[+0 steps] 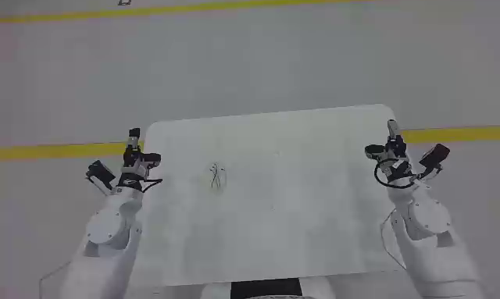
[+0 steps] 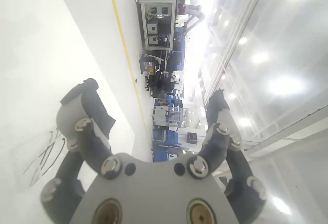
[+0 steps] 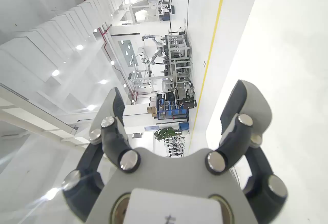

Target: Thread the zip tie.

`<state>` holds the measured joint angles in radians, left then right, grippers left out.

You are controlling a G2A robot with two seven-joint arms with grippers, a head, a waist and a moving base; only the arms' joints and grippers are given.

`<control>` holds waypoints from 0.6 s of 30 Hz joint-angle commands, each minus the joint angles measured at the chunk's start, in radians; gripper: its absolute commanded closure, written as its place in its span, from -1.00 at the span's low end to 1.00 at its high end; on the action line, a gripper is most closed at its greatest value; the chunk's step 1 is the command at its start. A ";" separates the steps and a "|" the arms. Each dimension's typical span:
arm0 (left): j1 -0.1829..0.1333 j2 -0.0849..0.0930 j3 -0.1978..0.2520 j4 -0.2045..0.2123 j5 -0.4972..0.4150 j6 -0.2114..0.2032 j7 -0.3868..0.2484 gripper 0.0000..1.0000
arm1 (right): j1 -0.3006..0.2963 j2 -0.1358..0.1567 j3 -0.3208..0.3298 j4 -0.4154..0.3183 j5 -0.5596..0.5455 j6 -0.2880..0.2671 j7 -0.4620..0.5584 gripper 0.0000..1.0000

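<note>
White table with rounded corners, standing on a pale floor with yellow lines.

Item 1, zip ties: a small loose cluster of thin strips is lying flat on the left half of the table. The strips are crossing one another, with their long axes running roughly from the near edge toward the far edge. Nothing is touching them, so threading is judged not yet begun.

Item 2, left gripper: it is hanging at the table's left edge, rolled on its side and pointing away from the robot. Its fingers are standing wide apart and holding nothing. The zip ties are lying inboard, to its right and slightly back toward the robot, near but apart. This is the nearer arm.

Item 3, right gripper: it is hanging at the table's right edge, fingers likewise spread and empty, well apart from the zip ties.

Note: the first pick is probably falling to the left arm, which would be swinging inward, tipping down and closing across a strip's width, not along it.
</note>
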<state>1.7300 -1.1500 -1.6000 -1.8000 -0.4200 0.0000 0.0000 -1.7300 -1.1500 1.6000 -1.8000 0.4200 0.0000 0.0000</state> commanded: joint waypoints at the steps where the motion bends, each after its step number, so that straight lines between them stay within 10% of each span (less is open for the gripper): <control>1: 0.000 0.000 0.000 0.000 0.000 0.000 0.000 -1.00 | 0.000 0.000 0.000 0.000 0.000 0.000 0.000 -0.57; 3: 0.000 0.000 0.000 0.000 0.000 0.000 0.000 -1.00 | 0.000 0.000 0.000 0.000 0.000 0.000 0.000 -0.57; 4: 0.000 0.000 0.000 0.000 0.000 0.000 0.000 -1.00 | 0.000 0.000 0.000 0.000 0.000 0.000 0.000 -1.00; 5: 0.000 0.000 0.000 0.000 0.000 0.000 0.000 -1.00 | 0.000 0.000 0.000 0.000 0.000 0.000 0.000 -0.57; 6: 0.000 0.000 0.000 0.000 0.000 0.000 0.000 -0.57 | 0.000 0.000 0.000 0.000 0.000 0.000 0.000 -0.57; 7: 0.000 0.000 0.000 0.000 0.000 0.000 0.000 -1.00 | 0.000 0.000 0.000 0.000 0.000 0.000 0.000 -1.00; 8: 0.000 0.000 0.000 0.000 0.000 0.000 0.000 -0.57 | 0.000 0.000 0.000 0.000 0.000 0.000 0.000 -0.57; 9: 0.000 0.000 0.000 0.000 0.000 0.000 0.000 -0.57 | 0.000 0.000 0.000 0.000 0.000 0.000 0.000 -0.57; 10: -0.004 0.001 0.002 -0.018 0.019 -0.007 -0.016 -1.00 | 0.000 0.000 0.000 0.000 0.000 0.000 0.000 -1.00; 18: 0.034 0.019 -0.003 -0.084 0.227 0.012 -0.195 -1.00 | 0.000 0.000 0.000 0.000 0.000 0.000 0.000 -1.00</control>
<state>1.7644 -1.1312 -1.6018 -1.8835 -0.1916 0.0134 -0.1942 -1.7300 -1.1500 1.6000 -1.8000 0.4200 0.0000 0.0000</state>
